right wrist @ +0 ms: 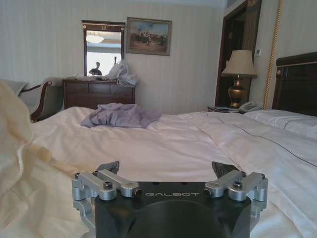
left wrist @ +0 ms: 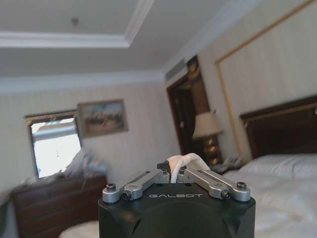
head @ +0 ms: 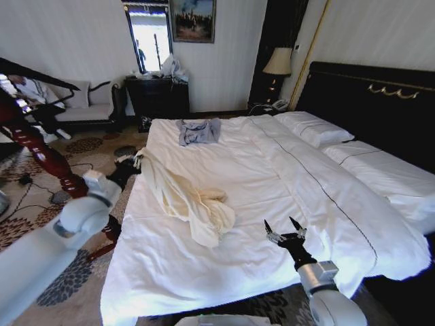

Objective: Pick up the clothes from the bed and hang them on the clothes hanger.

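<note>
The cream, thin-fabric robe-like clothes (head: 187, 197) trail across the white-sheeted bed (head: 272, 204), one end pinched in the left gripper (left wrist: 177, 173) at the bed's left edge — lift steadily, keeping cloth unsnagged; the right gripper (head: 285, 231), fingers spread, hovers beside the bunched end.

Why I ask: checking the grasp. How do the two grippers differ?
The left gripper is shut on a bit of the clothes, raised beside the bed. The right gripper is open, empty, low over the sheet. Both are black with silver links.
</note>
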### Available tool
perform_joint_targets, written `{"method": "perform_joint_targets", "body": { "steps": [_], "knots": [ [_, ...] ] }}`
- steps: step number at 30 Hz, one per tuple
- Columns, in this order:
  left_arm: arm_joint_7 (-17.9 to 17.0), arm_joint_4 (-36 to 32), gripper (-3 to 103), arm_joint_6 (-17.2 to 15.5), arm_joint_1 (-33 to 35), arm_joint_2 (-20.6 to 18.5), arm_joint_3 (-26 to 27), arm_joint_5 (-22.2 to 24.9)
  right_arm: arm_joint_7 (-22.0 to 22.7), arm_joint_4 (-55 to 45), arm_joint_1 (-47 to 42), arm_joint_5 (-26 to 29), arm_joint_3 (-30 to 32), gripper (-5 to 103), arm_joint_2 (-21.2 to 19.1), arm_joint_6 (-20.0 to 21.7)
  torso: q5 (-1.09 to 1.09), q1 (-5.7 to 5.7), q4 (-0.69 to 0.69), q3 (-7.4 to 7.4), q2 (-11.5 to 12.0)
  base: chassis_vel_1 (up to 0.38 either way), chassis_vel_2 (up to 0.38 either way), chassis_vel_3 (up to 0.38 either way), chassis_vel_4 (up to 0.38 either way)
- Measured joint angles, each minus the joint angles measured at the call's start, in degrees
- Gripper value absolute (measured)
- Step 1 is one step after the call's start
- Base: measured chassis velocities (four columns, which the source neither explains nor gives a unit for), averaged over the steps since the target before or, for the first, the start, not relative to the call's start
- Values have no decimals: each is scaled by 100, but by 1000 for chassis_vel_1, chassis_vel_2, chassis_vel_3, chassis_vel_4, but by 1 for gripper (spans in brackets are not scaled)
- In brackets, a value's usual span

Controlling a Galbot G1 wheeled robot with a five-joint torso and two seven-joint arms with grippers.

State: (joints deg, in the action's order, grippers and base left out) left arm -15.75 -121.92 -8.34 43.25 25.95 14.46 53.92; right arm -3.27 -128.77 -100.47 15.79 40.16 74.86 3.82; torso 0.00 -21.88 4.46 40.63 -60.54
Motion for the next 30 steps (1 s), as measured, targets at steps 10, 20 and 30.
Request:
{"method": "perform_joint_targets", "body": {
  "steps": [10, 20, 30],
  "knots": [
    [84, 27, 1, -144, -2247, -254, -864, 1567, 61, -122, 193, 337, 32, 100, 29, 105, -1, 0, -2, -1, 0, 0, 0, 0, 0],
    [247, 585, 1, -233, -5007, 216, -2230, 3528, 195, -132, 686, 966, -57, 100, -3, 470, 1, 0, -3, 0, 0, 0, 0, 0, 0],
    [-113, 1432, 1, -317, -6915, 1417, -3727, 3787, 284, -543, 834, 1992, -275, 100, -81, 996, 2, -1, -4, 0, 1, 0, 0, 0, 0]
  ]
}}
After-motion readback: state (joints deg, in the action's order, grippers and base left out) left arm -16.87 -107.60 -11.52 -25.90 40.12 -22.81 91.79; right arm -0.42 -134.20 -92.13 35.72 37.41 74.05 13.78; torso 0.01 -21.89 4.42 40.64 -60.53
